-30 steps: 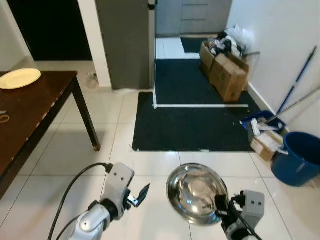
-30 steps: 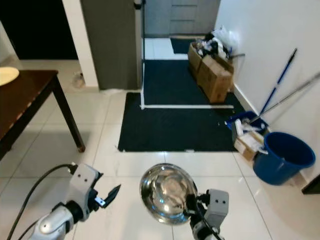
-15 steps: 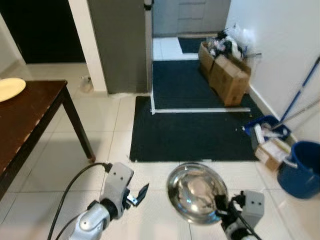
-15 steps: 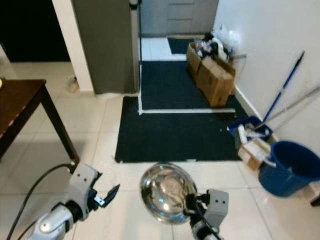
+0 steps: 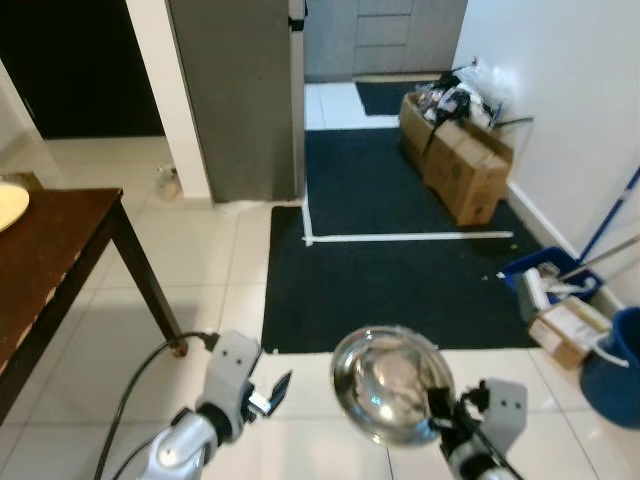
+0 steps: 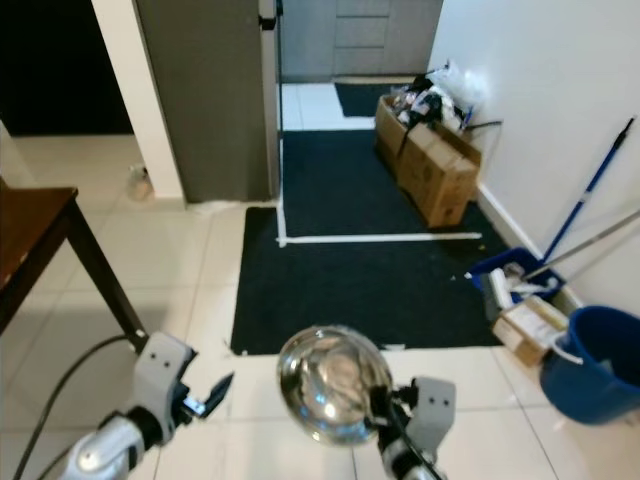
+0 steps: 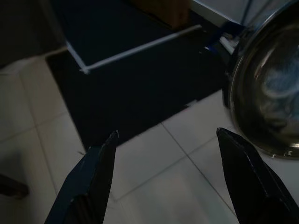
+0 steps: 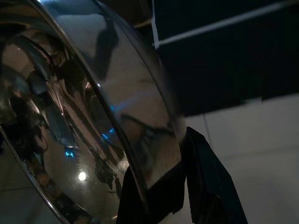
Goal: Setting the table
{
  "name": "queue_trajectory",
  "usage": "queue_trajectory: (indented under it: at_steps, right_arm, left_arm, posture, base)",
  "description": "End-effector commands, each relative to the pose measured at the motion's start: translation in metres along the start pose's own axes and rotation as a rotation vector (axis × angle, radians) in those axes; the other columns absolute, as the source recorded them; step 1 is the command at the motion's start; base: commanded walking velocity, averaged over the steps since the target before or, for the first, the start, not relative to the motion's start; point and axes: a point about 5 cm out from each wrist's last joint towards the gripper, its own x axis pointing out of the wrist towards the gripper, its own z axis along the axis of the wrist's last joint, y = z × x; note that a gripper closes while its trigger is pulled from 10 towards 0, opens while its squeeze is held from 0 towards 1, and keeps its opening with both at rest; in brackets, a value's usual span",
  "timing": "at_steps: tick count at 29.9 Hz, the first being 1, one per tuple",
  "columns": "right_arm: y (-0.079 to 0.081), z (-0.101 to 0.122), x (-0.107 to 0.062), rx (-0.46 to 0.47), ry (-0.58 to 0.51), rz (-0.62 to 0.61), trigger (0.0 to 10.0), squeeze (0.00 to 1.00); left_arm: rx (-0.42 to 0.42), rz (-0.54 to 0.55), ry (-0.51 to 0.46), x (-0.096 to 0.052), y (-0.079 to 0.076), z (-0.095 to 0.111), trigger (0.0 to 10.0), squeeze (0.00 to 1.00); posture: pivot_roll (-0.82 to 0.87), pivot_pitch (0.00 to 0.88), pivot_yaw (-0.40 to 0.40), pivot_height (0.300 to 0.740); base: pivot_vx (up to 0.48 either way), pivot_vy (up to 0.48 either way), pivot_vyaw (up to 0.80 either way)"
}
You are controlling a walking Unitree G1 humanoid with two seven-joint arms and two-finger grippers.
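A shiny steel bowl (image 5: 388,384) is held tilted over the white tile floor, its hollow facing me. My right gripper (image 5: 438,412) is shut on the bowl's rim at its lower right; in the right wrist view a black finger (image 8: 205,179) clamps the bowl (image 8: 88,116). My left gripper (image 5: 277,388) hovers open to the left of the bowl with nothing in it, and its two fingertips (image 7: 98,172) stand wide apart. A dark wooden table (image 5: 55,265) is at the left with a pale plate (image 5: 8,205) at its edge.
A dark mat (image 5: 390,270) lies ahead on the tiles. Cardboard boxes (image 5: 465,165) line the right wall, with a blue bucket (image 5: 620,365), a small box (image 5: 565,330) and leaning broom handles (image 5: 608,215). A grey cabinet (image 5: 235,100) stands at the back.
The whole picture has shifted: the table and plate slid toward the left edge and the mat looks nearer. Both arms and the held bowl keep their pose.
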Motion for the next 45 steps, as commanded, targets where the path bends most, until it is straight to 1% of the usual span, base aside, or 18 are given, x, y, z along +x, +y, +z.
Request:
queue_trajectory:
  at_steps: [1, 6, 15, 33, 41, 45]
  right_arm:
    - [0.006, -0.003, 0.0, 0.022, -0.002, 0.016, 10.0, 0.0]
    - [0.015, 0.006, 0.002, 0.044, -0.043, 0.062, 10.0, 0.0]
    - [0.021, 0.009, 0.004, 0.049, -0.06, 0.1, 10.0, 0.0]
    - [0.022, 0.009, 0.003, 0.055, -0.054, 0.115, 10.0, 0.0]
    - [0.022, 0.009, 0.003, 0.081, -0.058, 0.118, 10.0, 0.0]
    - [0.023, 0.01, 0.003, 0.098, -0.06, 0.121, 10.0, 0.0]
  left_arm:
    - [0.005, 0.014, 0.029, -0.005, 0.004, -0.007, 10.0, 0.0]
    - [0.006, 0.014, 0.029, -0.005, 0.005, -0.007, 10.0, 0.0]
    - [0.008, 0.014, 0.028, -0.005, 0.005, -0.008, 10.0, 0.0]
    - [0.011, 0.014, 0.028, -0.005, 0.005, -0.008, 10.0, 0.0]
    - [-0.048, 0.035, 0.092, -0.005, 0.003, -0.013, 10.0, 0.0]
    - [-0.07, 0.042, 0.098, -0.006, 0.003, -0.015, 10.0, 0.0]
  posture:
    - [0.01, 0.082, 0.08, 0.74]
    - [0.01, 0.082, 0.081, 0.74]
    - [0.01, 0.079, 0.079, 0.74]
    - [0.01, 0.072, 0.08, 0.74]
    - [0.01, 0.072, 0.08, 0.74]
    - [0.01, 0.075, 0.082, 0.74]
  base:
    - [0.48, 0.0, 0.0]
    - [0.48, 0.0, 0.0]
    - [0.48, 0.0, 0.0]
    - [0.48, 0.0, 0.0]
    - [0.068, 0.0, 0.0]
    - [0.0, 0.0, 0.0]
